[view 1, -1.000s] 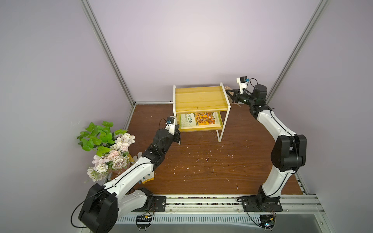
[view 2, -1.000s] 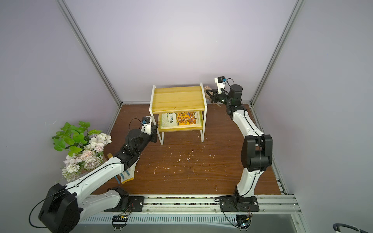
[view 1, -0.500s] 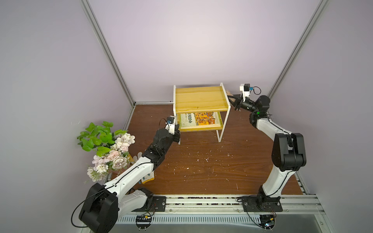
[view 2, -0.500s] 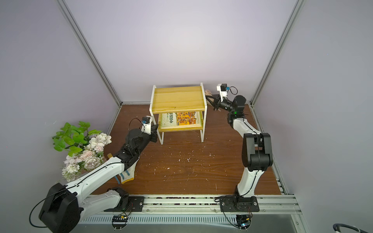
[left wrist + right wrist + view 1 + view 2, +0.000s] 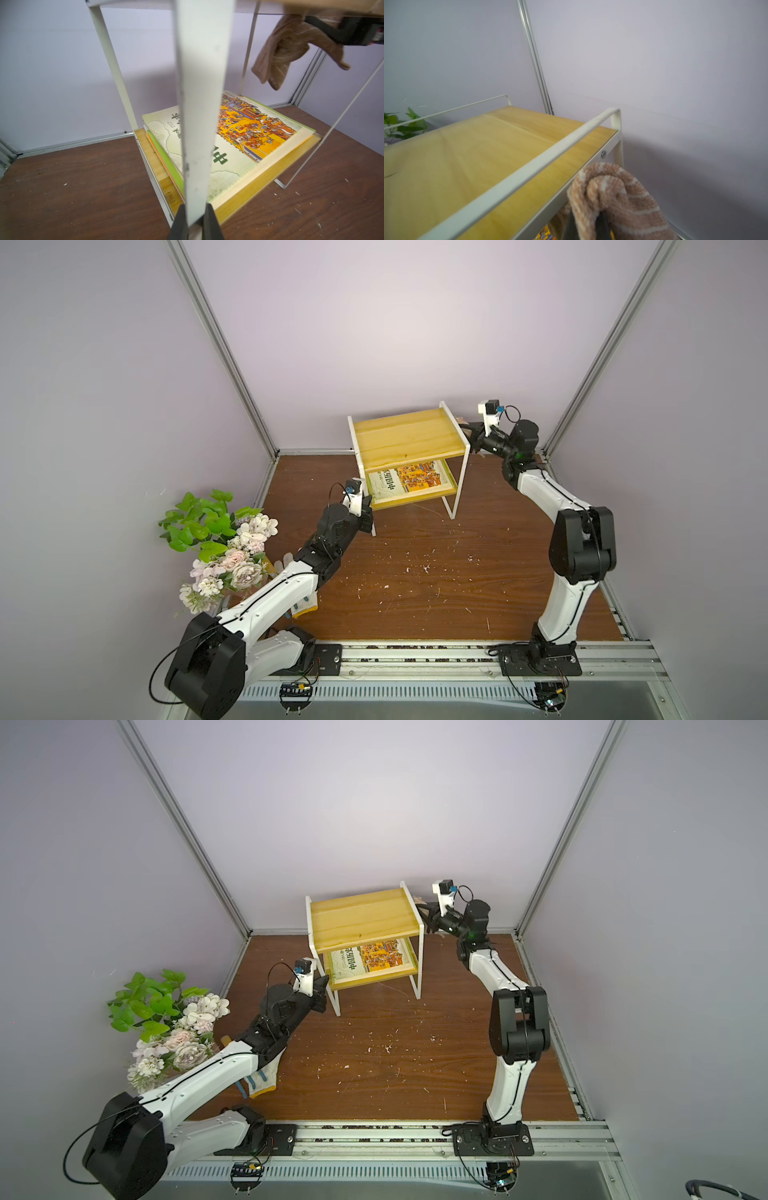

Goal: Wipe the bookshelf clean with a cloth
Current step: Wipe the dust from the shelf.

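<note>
Cloth (image 5: 616,195) sits bunched in my right gripper (image 5: 474,435), jaws pinched tight on it, just outside the right end of the bookshelf (image 5: 409,439), with part of it hanging below board height. My left gripper (image 5: 195,221) is clamped on the bookshelf's front left leg (image 5: 199,104), bracing it. The top board (image 5: 467,158) lies to the left of the wad, across the white side rail (image 5: 529,172). Its long axis runs away from the right gripper toward the left end, so the right arm is the one to wipe. I judge the wad must clear that rail first. Above the board the room is open. The wall (image 5: 395,344) stands close behind the bookshelf, and books (image 5: 409,485) cover its lower tier (image 5: 415,499).
</note>
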`<state>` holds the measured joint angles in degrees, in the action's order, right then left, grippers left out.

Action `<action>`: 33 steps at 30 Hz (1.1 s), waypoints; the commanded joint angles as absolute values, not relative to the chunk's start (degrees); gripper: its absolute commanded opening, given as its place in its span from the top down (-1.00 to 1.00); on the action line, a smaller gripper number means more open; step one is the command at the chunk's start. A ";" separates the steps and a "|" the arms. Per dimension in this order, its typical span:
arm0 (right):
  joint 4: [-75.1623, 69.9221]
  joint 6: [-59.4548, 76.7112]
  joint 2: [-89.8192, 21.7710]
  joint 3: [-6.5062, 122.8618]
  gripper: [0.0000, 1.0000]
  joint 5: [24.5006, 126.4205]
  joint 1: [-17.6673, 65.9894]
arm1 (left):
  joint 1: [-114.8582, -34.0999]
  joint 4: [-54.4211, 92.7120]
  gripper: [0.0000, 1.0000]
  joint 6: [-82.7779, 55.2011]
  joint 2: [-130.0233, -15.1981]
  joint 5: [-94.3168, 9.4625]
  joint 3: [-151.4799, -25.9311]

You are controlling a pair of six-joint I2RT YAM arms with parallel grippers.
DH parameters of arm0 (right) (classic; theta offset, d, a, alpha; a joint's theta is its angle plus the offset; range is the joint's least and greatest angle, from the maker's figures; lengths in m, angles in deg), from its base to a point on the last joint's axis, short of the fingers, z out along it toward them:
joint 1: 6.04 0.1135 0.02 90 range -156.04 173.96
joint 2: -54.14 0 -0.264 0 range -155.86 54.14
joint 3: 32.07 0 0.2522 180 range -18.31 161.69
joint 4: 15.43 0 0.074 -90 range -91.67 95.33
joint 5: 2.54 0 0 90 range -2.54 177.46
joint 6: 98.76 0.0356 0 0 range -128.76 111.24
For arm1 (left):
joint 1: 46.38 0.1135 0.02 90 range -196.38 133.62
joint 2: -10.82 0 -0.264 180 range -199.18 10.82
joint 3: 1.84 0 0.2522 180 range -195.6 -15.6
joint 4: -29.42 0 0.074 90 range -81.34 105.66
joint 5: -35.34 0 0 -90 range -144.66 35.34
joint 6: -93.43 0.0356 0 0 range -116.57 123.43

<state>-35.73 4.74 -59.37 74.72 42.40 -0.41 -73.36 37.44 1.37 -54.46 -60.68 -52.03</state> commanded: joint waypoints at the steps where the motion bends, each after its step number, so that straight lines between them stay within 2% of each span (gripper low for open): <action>1: -38.19 5.43 -57.31 77.45 1.00 40.68 -0.11 | -72.75 36.12 0.99 1.61 -55.31 -59.93 -53.00; 6: -43.03 -1.05 -45.29 60.56 1.00 36.82 -1.62 | -72.75 36.01 0.99 2.58 -54.79 -60.51 -52.82; 11: -45.35 -1.79 -32.31 44.10 1.00 27.83 -3.16 | -71.35 37.09 0.99 2.60 -52.21 -58.19 -51.57; 15: -51.21 2.38 -24.68 32.57 1.00 23.73 -1.37 | -68.51 37.99 0.99 1.87 -51.29 -54.54 -50.78; 19: -50.77 2.16 -20.13 25.95 1.00 23.95 1.18 | -66.97 38.04 0.99 2.87 -50.22 -52.80 -50.41; 25: -46.58 -0.57 -12.54 21.39 1.00 32.32 2.33 | -64.20 37.38 0.99 5.16 -48.47 -49.69 -50.27; 30: -33.87 -3.59 -9.21 23.00 1.00 66.21 2.17 | -62.34 38.50 0.99 5.61 -46.73 -47.94 -48.96; 32: -31.84 -3.70 -13.20 24.99 1.00 72.12 1.94 | -62.25 38.87 0.99 5.06 -47.42 -45.58 -49.32; 33: -31.66 -3.37 -15.30 26.03 1.00 70.57 1.89 | -62.31 38.76 0.99 4.71 -48.05 -44.89 -49.61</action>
